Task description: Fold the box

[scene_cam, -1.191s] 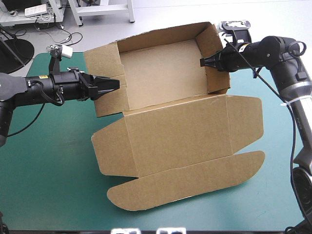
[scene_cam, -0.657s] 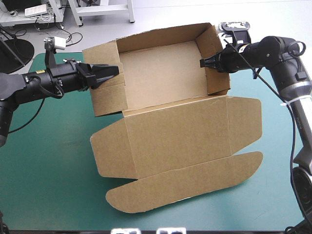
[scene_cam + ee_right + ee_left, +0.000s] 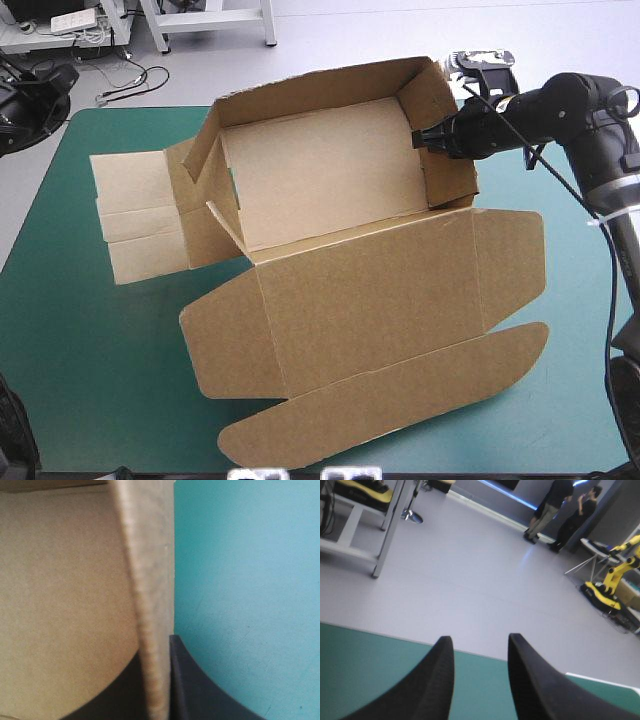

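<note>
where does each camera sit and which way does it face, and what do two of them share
High view: above and behind the robot, looking forward and down on the teal-green cover and the box; right fingers at its right wall.
Left wrist view: above the left wrist, looking level past the cover's edge into the room; left fingers open, holding nothing.
Right wrist view: above the right wrist, looking along the right fingers, shut on the box's wall.
Shared: high and right wrist views both show that gripped wall.
</note>
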You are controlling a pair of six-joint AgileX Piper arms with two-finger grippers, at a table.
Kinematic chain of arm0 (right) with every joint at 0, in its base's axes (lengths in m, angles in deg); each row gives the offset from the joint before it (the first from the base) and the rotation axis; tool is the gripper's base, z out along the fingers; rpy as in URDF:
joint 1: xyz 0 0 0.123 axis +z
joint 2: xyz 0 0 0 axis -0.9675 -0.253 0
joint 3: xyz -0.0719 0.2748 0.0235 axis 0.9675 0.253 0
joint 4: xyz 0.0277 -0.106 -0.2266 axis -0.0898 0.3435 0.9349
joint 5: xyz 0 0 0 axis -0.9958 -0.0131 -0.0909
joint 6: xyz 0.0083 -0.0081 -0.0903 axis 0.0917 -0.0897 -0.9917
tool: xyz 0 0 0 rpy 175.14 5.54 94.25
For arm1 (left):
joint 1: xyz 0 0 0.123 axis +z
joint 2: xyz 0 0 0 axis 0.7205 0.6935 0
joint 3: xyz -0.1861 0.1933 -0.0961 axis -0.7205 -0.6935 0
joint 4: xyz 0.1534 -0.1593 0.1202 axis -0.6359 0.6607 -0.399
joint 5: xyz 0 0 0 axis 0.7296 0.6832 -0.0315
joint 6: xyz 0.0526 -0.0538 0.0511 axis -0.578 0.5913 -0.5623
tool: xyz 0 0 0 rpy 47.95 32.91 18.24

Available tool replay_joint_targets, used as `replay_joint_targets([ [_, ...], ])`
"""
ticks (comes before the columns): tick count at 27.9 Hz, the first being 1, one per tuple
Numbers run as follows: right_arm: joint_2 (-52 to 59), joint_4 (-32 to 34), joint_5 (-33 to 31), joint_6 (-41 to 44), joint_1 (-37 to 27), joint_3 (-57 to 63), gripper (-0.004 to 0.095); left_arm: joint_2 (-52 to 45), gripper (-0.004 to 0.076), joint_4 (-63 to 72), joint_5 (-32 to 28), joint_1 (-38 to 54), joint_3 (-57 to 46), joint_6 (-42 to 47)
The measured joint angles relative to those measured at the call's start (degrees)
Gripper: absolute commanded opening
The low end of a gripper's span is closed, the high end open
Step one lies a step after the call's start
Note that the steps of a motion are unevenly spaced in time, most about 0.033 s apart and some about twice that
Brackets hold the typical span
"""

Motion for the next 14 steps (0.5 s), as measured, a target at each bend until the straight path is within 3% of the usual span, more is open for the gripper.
replay_joint_targets([
  [8,5.98,-1.2,-0.39,0.16,0.0,0.0,-0.0015,8.09,0.0254,-10.89,7.91,2.63,0.0,1.81],
  [14,8.89,-2.21,-0.19,0.47,0.0,0.0,-0.0014,12.92,0.0248,-12.37,18.93,2.76,0.0,2.0],
])
